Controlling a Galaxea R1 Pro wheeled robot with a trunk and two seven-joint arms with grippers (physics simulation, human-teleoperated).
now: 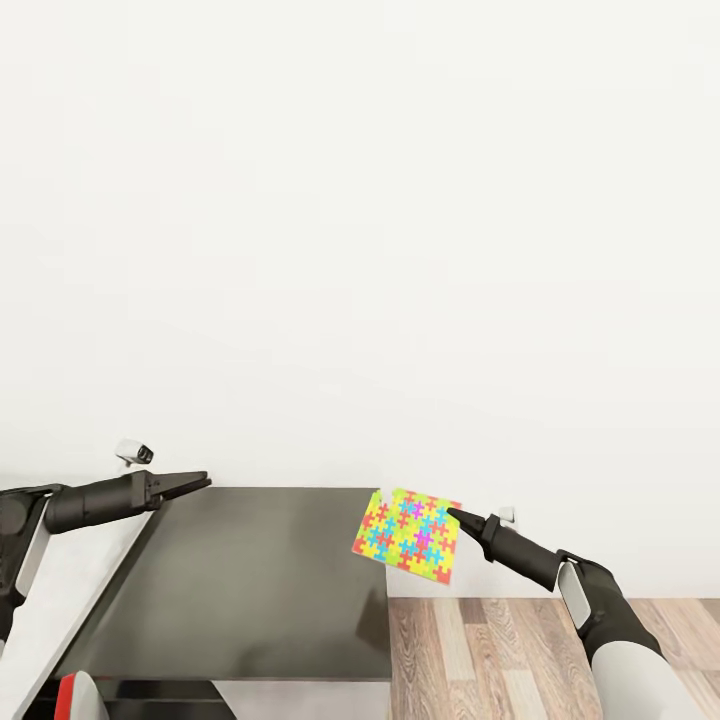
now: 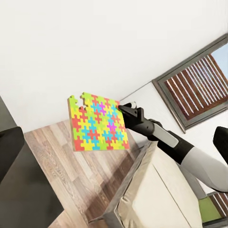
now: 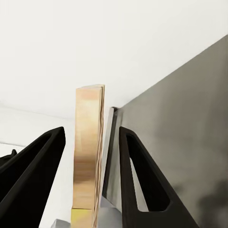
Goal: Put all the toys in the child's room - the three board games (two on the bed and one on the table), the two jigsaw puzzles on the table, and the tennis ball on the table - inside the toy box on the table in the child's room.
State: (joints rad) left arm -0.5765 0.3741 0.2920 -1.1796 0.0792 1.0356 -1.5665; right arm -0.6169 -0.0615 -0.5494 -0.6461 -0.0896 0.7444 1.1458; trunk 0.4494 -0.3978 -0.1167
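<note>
A jigsaw puzzle point(image 1: 408, 535), a thin square of yellow, green, red, blue and pink pieces, hangs upright in the air just off the right edge of the table's dark grey section point(image 1: 250, 590). My right gripper point(image 1: 452, 515) is shut on its upper right corner. The left wrist view shows the puzzle point(image 2: 97, 124) face on, held by the right gripper point(image 2: 121, 108). In the right wrist view its tan edge point(image 3: 88, 156) stands between the black fingers point(image 3: 142, 180). My left gripper point(image 1: 200, 482) is open and holds nothing, hovering over the table's left part.
White wall fills the space behind the table. Brown plank floor point(image 1: 520, 650) lies under the puzzle and right arm. The cream bed point(image 2: 161, 194) and a slatted window point(image 2: 199, 80) appear behind the right arm. A red and white object point(image 1: 72, 695) sits at the table's near left.
</note>
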